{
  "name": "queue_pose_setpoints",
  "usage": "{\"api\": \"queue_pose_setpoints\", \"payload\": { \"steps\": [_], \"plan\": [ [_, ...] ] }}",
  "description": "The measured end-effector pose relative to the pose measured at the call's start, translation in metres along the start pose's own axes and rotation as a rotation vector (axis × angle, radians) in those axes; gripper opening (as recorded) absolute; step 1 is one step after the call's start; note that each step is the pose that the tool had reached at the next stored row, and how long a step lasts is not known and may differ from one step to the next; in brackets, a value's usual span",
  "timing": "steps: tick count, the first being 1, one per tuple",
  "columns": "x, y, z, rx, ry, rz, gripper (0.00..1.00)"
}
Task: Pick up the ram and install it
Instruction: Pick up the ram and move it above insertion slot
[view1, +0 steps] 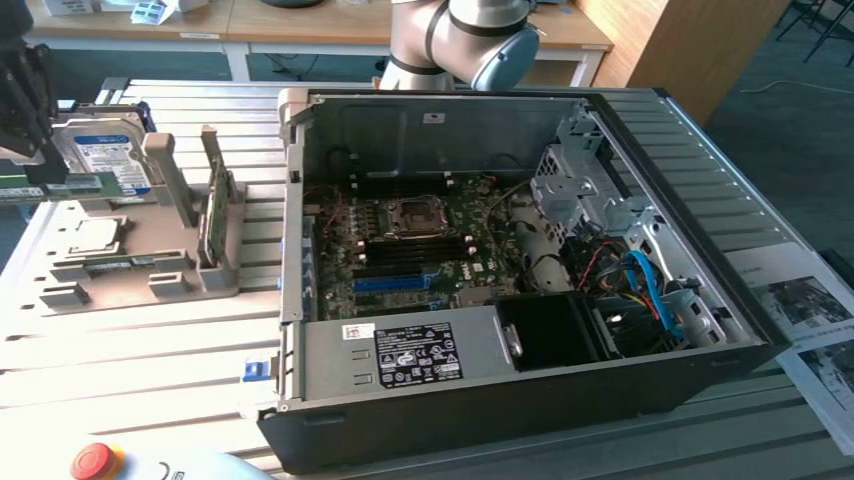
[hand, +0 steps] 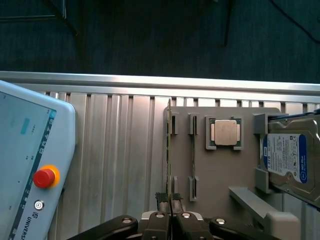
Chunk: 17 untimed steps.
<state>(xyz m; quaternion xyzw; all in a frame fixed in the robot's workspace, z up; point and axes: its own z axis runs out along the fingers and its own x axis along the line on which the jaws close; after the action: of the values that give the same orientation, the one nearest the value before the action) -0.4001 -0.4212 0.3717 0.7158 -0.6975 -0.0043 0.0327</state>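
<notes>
Jaws clenched on the ram (hand: 168, 150). In the wrist view you see it edge-on, a thin green line pinched between the two fingertips (hand: 161, 198). It runs just beside the outer pair of slots in the grey holder (hand: 220, 190), not quite lined up with them. In the exterior view the same stick hangs level under the jaws at the far left edge, white label facing you. It looks raised off the holder, in front of the hard drive (hand: 290, 160).

Next slot pair over, a second memory stick (hand: 193, 150) sits in the holder. Beside that is the processor chip (hand: 225, 132) in its square pocket, then the hard drive propped at the holder's end. A taller green card (view1: 214, 215) stands upright on the holder's side nearest the computer case (view1: 400, 440).

Holder sits on the slatted metal table (hand: 115, 150). The case lies open on the same table, to the exterior view's right of the holder and well apart from the ram, with the motherboard (view1: 414, 250) exposed.

Your control tablet (hand: 25, 150) with its red stop button (hand: 44, 177) lies on the table, on the far side of the ram from the holder. Arm's shoulder joint (view1: 467, 30) shows behind the case.
</notes>
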Motion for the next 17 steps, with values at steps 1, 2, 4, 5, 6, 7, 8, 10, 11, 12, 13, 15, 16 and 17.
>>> {"api": "queue_pose_setpoints", "payload": {
  "steps": [1,2,4,5,6,7,8,10,11,12,13,15,16,17],
  "plan": [
    [0.0,0.0001,-0.0017,0.0,0.0,0.0,0.12],
    [0.0,0.0002,-0.0033,0.0,0.0,0.0,0.12],
    [0.0,0.0003,-0.0065,0.0,0.0,0.0,0.12],
    [0.0,0.0004,-0.0082,0.0,0.0,0.0,0.12],
    [0.0,0.0005,-0.0099,0.0,0.0,0.0,0.12],
    [0.0,0.0006,-0.0114,0.0001,-0.0001,0.0,0.12],
    [0.001,0.0007,-0.0131,0.0,0.0,0.0,0.12],
    [0.001,0.0009,-0.0163,0.0,0.0,0.0,0.12],
    [0.001,0.001,-0.018,0.0,0.0,0.0,0.12],
    [0.001,0.001,-0.0196,0.0,0.0,0.0,0.12],
    [0.001,0.0011,-0.0211,-0.0001,0.0,0.0,0.12],
    [0.001,0.0013,-0.0238,0.0001,0.0,0.0,0.12],
    [0.001,0.0013,-0.0252,0.0,0.0,0.0,0.12],
    [0.001,0.0014,-0.0267,0.0,0.0,0.0,0.12]
  ]
}}
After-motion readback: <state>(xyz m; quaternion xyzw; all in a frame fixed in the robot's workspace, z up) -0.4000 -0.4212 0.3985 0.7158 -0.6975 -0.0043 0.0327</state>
